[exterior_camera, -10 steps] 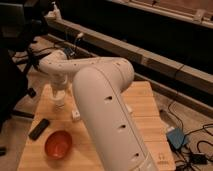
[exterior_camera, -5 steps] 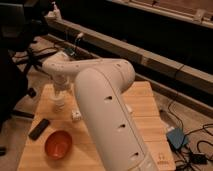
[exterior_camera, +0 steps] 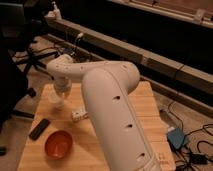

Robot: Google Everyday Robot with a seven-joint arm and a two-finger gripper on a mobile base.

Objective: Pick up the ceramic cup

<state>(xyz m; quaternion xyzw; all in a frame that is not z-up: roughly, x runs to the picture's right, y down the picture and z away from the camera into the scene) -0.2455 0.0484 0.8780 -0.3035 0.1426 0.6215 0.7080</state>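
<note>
The pincer (exterior_camera: 60, 97) hangs over the ceramic cup (exterior_camera: 58, 104) near the counter (exterior_camera: 145, 107) far-left corner; I cannot tell its grip, but it is already closing to grasp.

gripper (exterior_camera: 60, 98), above ceramic cup (exterior_camera: 58, 104): smooth white plastic | table (exterior_camera: 145, 107): pale matt wood | bowl (exterior_camera: 58, 144): glossy red-orange

Single camera, mounted high behind the arm (exterior_camera: 112, 105), looking down and forward over the wooden counter (exterior_camera: 145, 115). Arm's big white link sits very close to the lens and fills the frame centre, blocking much of the counter. Gripper (exterior_camera: 60, 97) is at the far left end, pointing down over the counter. Background: floor, cables, long rail running diagonally. No second view, so no overlap.
</note>
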